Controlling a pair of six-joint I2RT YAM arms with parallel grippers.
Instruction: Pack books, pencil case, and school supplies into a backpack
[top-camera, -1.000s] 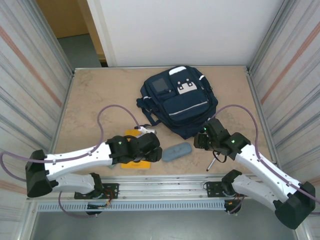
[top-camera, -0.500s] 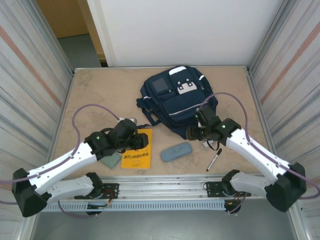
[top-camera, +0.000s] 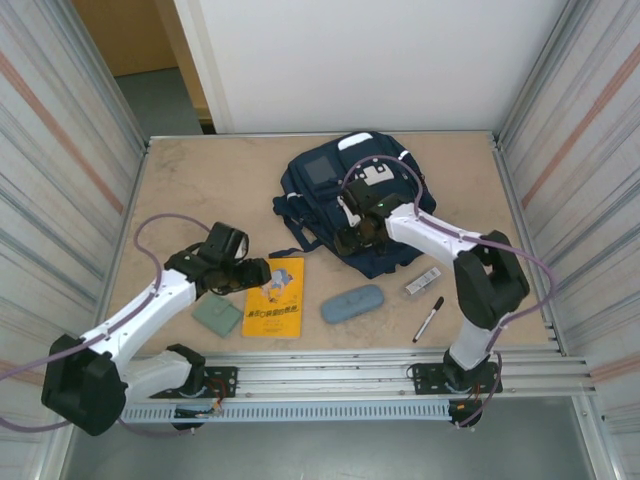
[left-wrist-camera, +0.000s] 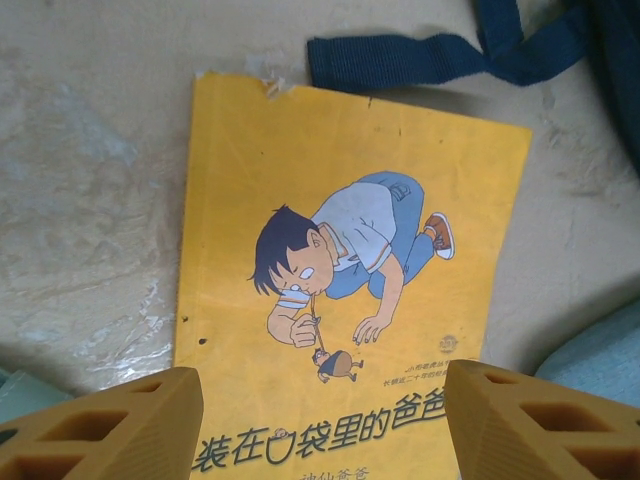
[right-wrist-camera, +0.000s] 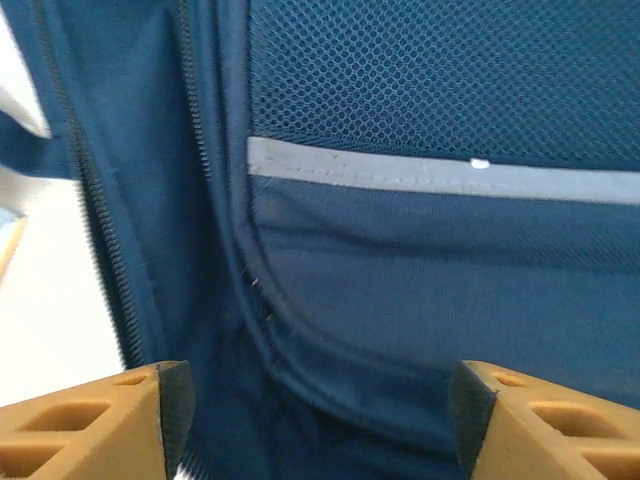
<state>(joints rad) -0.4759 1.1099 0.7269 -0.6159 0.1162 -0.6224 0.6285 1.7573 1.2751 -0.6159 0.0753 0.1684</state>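
Up close, both open: left gripper (left-wrist-camera: 322, 425) over cartoon book (left-wrist-camera: 350, 250); right gripper (right-wrist-camera: 315, 420) over backpack (right-wrist-camera: 400, 290) mesh.

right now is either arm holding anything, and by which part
Nothing is held: the left gripper is open above the yellow paperback, the right gripper open over the navy backpack, nothing between either's fingers.
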